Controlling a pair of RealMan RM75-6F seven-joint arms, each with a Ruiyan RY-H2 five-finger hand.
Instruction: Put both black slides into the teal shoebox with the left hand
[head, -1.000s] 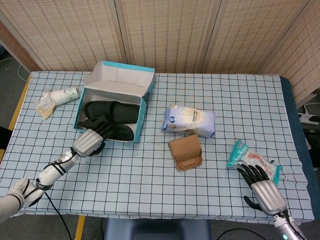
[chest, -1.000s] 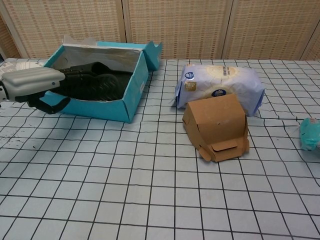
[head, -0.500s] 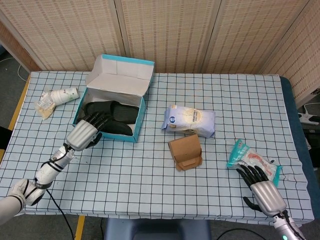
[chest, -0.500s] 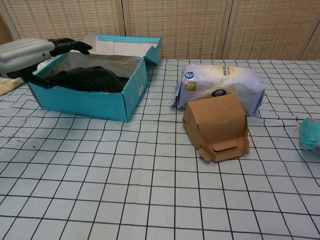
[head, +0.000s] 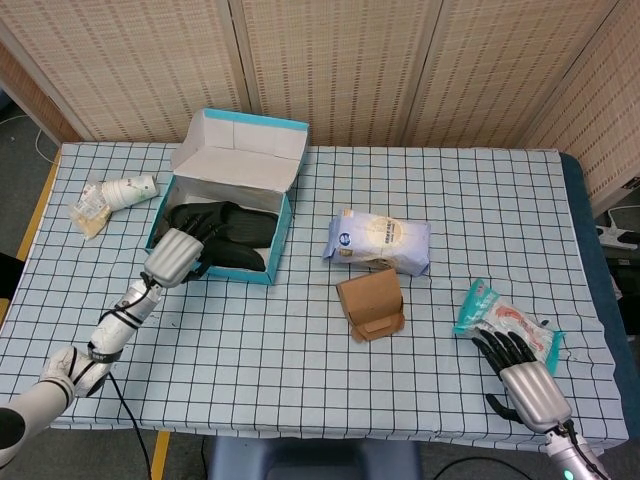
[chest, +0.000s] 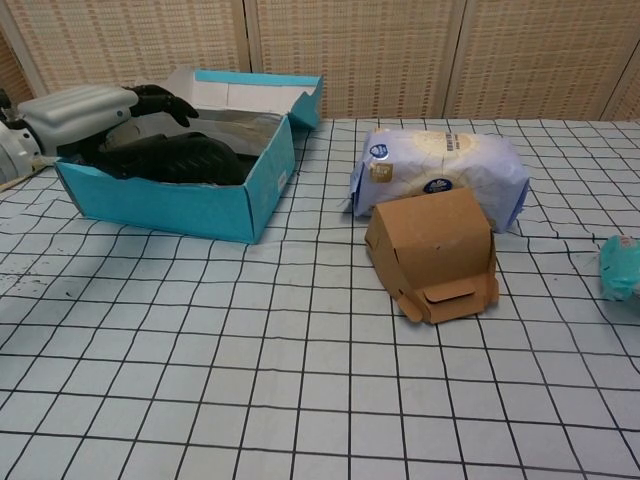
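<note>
- Slides (head: 228, 238) both lie inside the teal shoebox (head: 262, 268), side by side on its floor, so the goal looks met or very nearly so; in the chest view they show as a dark mound (chest: 178, 160) below the box rim.
- Shoebox lid stands up at the far side, hinged back, which leaves the top free for reaching in from the near side.
- Left hand (head: 176, 255) hangs over the near left corner of the box, fingers (chest: 163, 100) reaching in above the slides; whether it touches or grips one of them, I cannot tell.
- Right hand (head: 522, 368) hovers above the table (head: 300, 370) near its right front corner, fingers stretched and slightly spread, holding nothing; its tips are over a teal snack packet (head: 505, 320). It is well out of the way, fitting a left-hand job.
- Bag of white goods (head: 378, 241) and a small brown carton (head: 370, 304) sit mid-table, well apart from the box, as do crumpled wrappers (head: 108, 198) at the far left.
</note>
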